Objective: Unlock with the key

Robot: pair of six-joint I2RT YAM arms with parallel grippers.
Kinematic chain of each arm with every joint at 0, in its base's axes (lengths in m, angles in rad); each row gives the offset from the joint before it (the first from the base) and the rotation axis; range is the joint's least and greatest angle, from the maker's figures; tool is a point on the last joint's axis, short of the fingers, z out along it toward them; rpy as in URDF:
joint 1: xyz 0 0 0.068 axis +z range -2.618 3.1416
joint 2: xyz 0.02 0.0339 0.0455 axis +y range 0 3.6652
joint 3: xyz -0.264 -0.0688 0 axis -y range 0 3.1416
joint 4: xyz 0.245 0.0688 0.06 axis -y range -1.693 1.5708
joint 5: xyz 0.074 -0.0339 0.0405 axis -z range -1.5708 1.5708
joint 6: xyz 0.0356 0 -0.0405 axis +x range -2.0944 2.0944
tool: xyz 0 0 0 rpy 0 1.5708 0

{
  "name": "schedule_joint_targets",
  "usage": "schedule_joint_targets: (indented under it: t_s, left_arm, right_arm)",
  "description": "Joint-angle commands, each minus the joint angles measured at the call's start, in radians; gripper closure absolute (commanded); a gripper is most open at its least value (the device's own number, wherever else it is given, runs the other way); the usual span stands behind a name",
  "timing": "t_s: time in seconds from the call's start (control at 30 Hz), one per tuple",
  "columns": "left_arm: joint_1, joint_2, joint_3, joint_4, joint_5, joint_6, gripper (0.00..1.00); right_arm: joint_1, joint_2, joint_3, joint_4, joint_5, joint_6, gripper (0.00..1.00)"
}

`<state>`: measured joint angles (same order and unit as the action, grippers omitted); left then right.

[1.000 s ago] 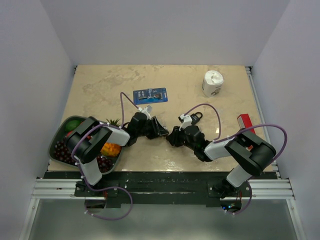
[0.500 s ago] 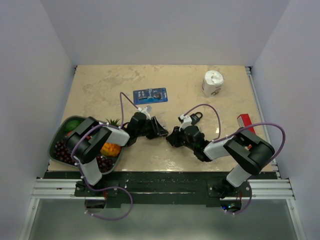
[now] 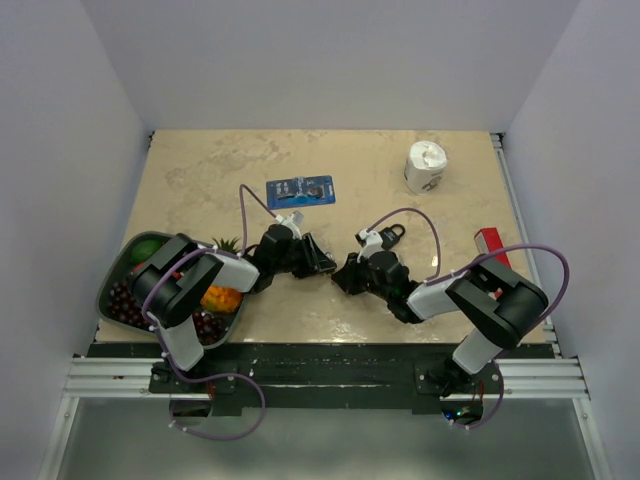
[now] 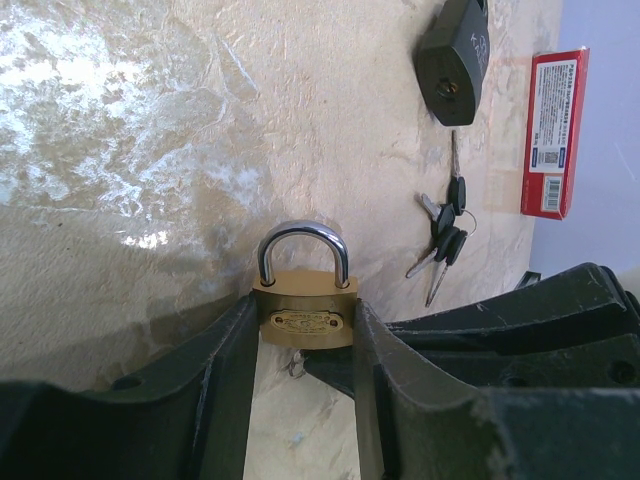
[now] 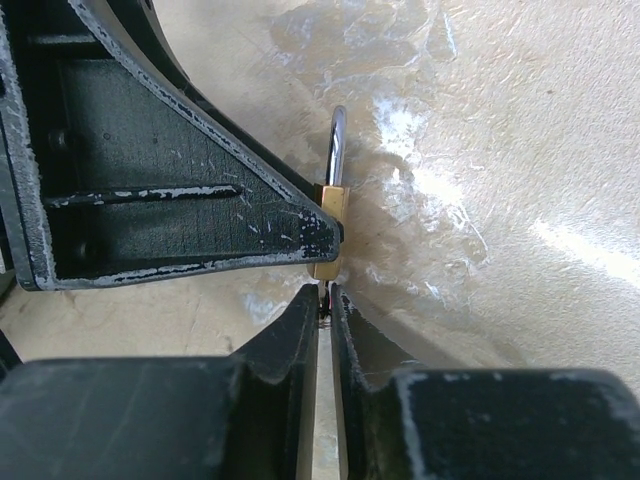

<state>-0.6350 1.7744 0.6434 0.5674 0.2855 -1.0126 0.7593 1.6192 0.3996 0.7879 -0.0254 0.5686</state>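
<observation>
Your right gripper (image 5: 325, 300) had its fingers almost together around a tiny silver bit under the small brass padlock (image 4: 304, 292). I could not tell if it pinched it. Your left gripper (image 4: 305, 325) squeezed that padlock tight. The key (image 4: 445, 235) was in the brass padlock, between your right gripper's fingers. A twist here might slip off the bit, or pull the padlock loose.

Beige marbled table (image 4: 150, 120), brass padlock (image 4: 305, 320), blk padlock (image 4: 455, 60), blk-headed silver keys (image 4: 445, 235), red box (image 4: 553, 135).
</observation>
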Motion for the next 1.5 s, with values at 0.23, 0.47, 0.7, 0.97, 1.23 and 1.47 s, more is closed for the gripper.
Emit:
schedule_joint_targets:
  t_s: [0.23,0.47,0.7,0.97,1.23,1.47]
  left_arm:
    - [0.009,-0.016,-0.017,-0.024,-0.008,0.002,1.00]
    - [0.009,-0.018,-0.024,-0.024,-0.008,0.006,1.00]
    - [0.006,-0.015,-0.030,-0.027,0.004,0.008,1.00]
    - [-0.018,-0.003,-0.028,-0.027,0.020,0.009,1.00]
    - [-0.052,0.005,-0.033,-0.041,0.029,0.017,1.00]
    - [-0.074,0.007,-0.033,-0.066,0.026,0.042,1.00]
  right_arm:
    - [0.005,0.050,0.019,0.025,-0.028,0.013,1.00]
    - [0.003,0.067,-0.001,0.086,-0.010,0.017,1.00]
    - [0.003,0.064,-0.051,0.230,0.041,-0.013,1.00]
    - [0.003,0.119,-0.056,0.375,0.044,-0.055,1.00]
    - [0.003,0.104,-0.093,0.467,0.094,-0.078,1.00]
    - [0.005,0.082,-0.093,0.490,0.136,-0.104,1.00]
